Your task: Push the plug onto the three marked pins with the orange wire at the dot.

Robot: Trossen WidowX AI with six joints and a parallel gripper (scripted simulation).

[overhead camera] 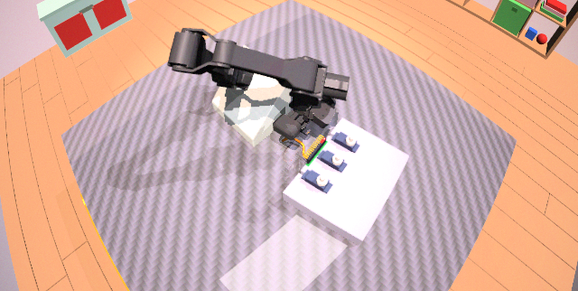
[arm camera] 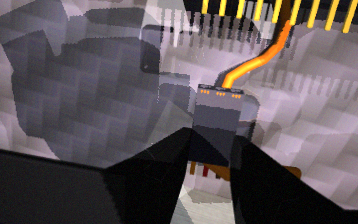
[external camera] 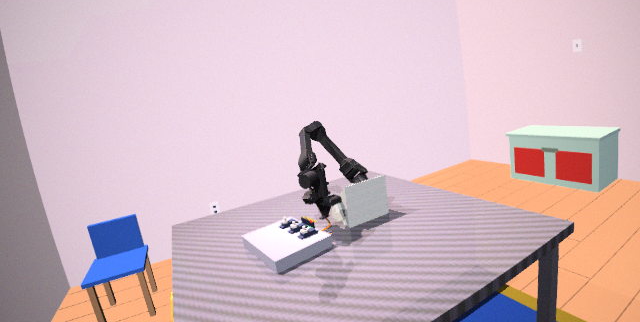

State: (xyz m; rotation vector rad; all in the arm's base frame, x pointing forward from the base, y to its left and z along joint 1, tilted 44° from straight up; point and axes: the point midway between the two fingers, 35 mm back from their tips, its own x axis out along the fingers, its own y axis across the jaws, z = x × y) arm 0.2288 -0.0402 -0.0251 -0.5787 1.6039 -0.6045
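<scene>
My gripper (external camera: 326, 216) (arm camera: 211, 140) is shut on the dark flat plug (arm camera: 217, 114). In the wrist view the plug's end with small orange marks faces the row of yellow pins (arm camera: 294, 12) (overhead camera: 314, 147), with a gap between them. Brown and red wires (arm camera: 205, 171) show at its rear. An orange length of the lead (arm camera: 252, 65) loops beyond the plug, up to the pins. The pins stick out from the white holder (overhead camera: 361, 183) (external camera: 280, 249), beside a green strip (overhead camera: 310, 162) with a red part (overhead camera: 323, 139) at one end. The coloured band and dot cannot be made out in the wrist view.
Three blue servos with white round tops, one of them the middle servo (overhead camera: 333, 161), sit on the holder near the pins. A pale wedge-shaped block (overhead camera: 255, 135) (external camera: 367, 202) stands close beside the gripper. The arm's shadow (arm camera: 85, 85) falls left of the plug.
</scene>
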